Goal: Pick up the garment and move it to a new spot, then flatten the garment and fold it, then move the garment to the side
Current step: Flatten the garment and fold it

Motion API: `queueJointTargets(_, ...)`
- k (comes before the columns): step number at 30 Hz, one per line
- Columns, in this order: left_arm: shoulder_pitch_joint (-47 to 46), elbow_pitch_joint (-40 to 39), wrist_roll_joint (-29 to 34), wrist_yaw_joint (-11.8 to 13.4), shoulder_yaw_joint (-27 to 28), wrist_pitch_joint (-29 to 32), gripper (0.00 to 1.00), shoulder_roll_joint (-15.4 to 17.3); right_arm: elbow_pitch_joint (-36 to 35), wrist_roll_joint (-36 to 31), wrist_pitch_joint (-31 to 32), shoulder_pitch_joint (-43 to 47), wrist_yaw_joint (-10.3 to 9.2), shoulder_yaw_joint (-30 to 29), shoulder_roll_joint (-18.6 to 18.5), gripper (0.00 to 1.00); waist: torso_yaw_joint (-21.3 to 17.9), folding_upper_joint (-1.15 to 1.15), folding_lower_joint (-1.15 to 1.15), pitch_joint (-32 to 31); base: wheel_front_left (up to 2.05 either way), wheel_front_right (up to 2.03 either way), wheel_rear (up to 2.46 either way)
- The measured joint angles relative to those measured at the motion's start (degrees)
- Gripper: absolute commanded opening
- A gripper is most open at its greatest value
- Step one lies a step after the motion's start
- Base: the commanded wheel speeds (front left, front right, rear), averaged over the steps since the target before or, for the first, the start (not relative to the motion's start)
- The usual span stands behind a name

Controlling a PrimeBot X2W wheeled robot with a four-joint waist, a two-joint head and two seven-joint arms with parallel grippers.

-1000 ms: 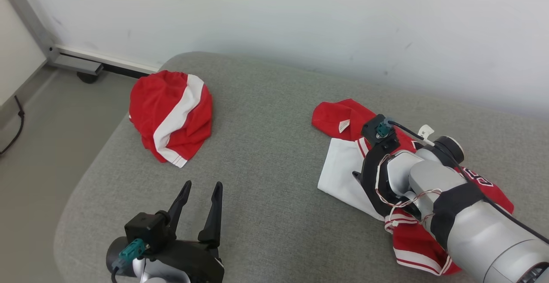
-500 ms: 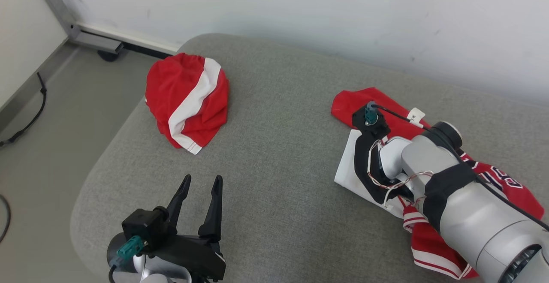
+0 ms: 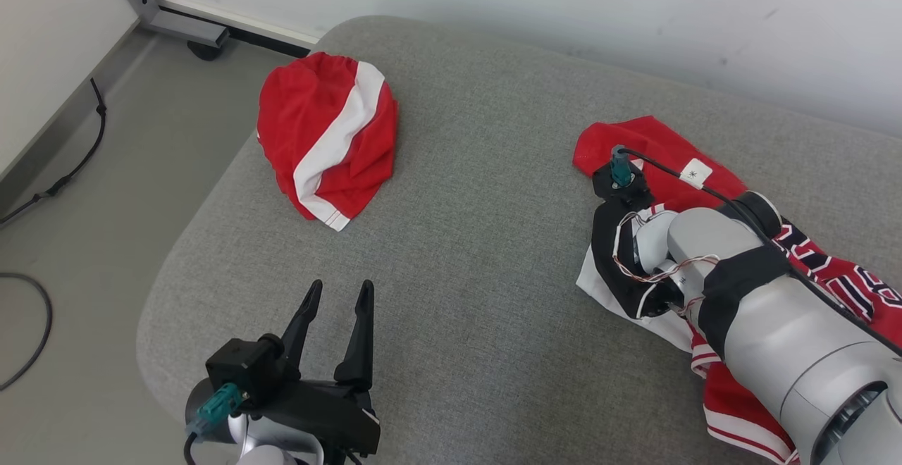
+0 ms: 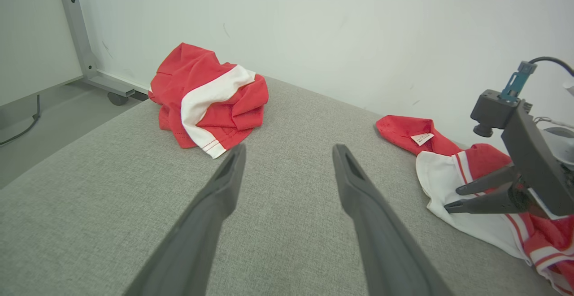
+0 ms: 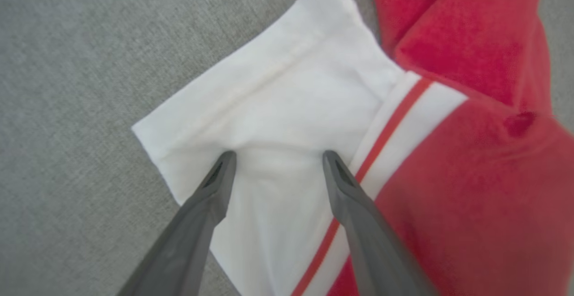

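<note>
The garment [image 3: 655, 148], a red and white jersey with striped trim, lies crumpled on the right of the grey cushion [image 3: 479, 204]. My right gripper [image 5: 276, 157] points down at the garment's white panel [image 5: 278, 107], open, one fingertip on each side of a slight crease. Whether the tips touch the cloth I cannot tell. From the left wrist view the right gripper [image 4: 452, 198] shows at the panel's edge. My left gripper [image 3: 341, 285] stands open near the cushion's front, nothing between its fingers [image 4: 224, 188].
A second red garment with a white stripe [image 3: 324, 134] sits bunched at the cushion's far left corner. Behind is a white wall. A metal frame foot with a caster [image 3: 190, 32] and cables [image 3: 28, 310] lie on the floor, left of the cushion's rounded edge.
The whole head picture has shifted, so the camera has moved. Both grippers stay open and the right one has come down closer to the garment's white panel and turned.
</note>
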Motion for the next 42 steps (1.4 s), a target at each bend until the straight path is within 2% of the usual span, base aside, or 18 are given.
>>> queueJointTargets(5, -0.9, 0.1, 0.0, 0.0, -0.2, 0.0, 1.0, -0.5, 0.6, 0.6, 1.7, -0.5, 0.0, 0.2, 0.2, 1.0, 0.4, 0.0, 0.0, 0.7, 0.0, 0.0, 0.0)
queueJointTargets(6, -1.1, 0.1, 0.0, 0.0, -0.2, 0.0, 1.0, -0.6, 0.5, 0.6, 1.8, -0.5, -0.02, 0.6, 0.2, 0.76, 0.5, 0.0, 0.0, 0.7, 0.0, 0.0, 0.0)
queueJointTargets(7, -1.1, 0.1, 0.0, -0.1, -0.2, 0.0, 1.0, -0.7, 0.1, 0.6, 1.8, -0.6, -0.02, 1.0, 0.1, 0.19, 0.5, 0.0, 0.0, 0.8, 0.0, 0.0, 0.0)
queueJointTargets(8, -1.1, 0.2, 0.0, -0.1, -0.2, 0.0, 1.0, -0.7, -0.2, 0.6, 1.8, -0.7, -0.01, 1.4, 0.1, 0.0, 0.5, 0.0, 0.0, 0.8, 0.0, 0.0, 0.0)
queueJointTargets(13, -1.5, 1.4, 0.0, -0.2, -0.3, 0.0, 1.0, -0.8, -1.9, 1.0, -0.1, -0.6, 0.01, 1.9, 0.3, 0.0, 0.5, 0.0, 0.0, 0.4, 0.0, 0.0, 0.0)
queueJointTargets(17, -2.4, 2.0, 0.0, -1.2, -0.7, 0.0, 1.0, -0.9, -3.9, 2.6, -4.1, 0.3, 0.01, 1.5, -1.4, 0.0, 0.3, 0.0, 0.0, -0.5, 0.0, 0.0, 0.0)
queueJointTargets(25, -2.5, 4.5, 0.3, -2.4, -2.1, 0.0, 1.0, -0.7, -11.4, 6.3, -17.4, 4.2, 0.01, -1.1, -8.4, 0.0, -0.8, 0.0, 0.01, -3.1, 0.0, 0.0, 0.0)
queueJointTargets(29, -2.1, 5.1, 0.7, -3.1, -2.2, 0.0, 1.0, 0.4, -17.5, 7.3, -24.4, 8.8, 0.01, -1.3, -11.4, 0.0, -2.0, 0.0, 0.0, -4.7, 0.0, 0.0, 0.0)
queueJointTargets(34, -1.0, 4.8, 0.8, -3.2, -2.4, 0.0, 1.0, 1.9, -25.8, 9.0, -32.1, 13.9, 0.24, -2.0, -15.5, 0.0, -5.2, 0.0, 0.0, -6.1, 0.0, 0.0, 0.0)
queueJointTargets(38, -0.4, 4.3, 0.8, -3.2, -2.6, 0.0, 1.0, 2.3, -29.2, 10.0, -36.5, 18.6, 0.25, -4.3, -21.1, 0.0, -8.3, 0.0, 0.0, -6.9, 0.0, 0.0, 0.0)
queueJointTargets(42, 0.4, 3.8, 1.0, -3.2, -2.6, 0.0, 1.0, 2.7, -32.0, 10.6, -38.8, 21.2, 0.25, -5.5, -23.5, 0.0, -10.7, 0.0, 0.0, -7.3, 0.0, 0.0, 0.0)
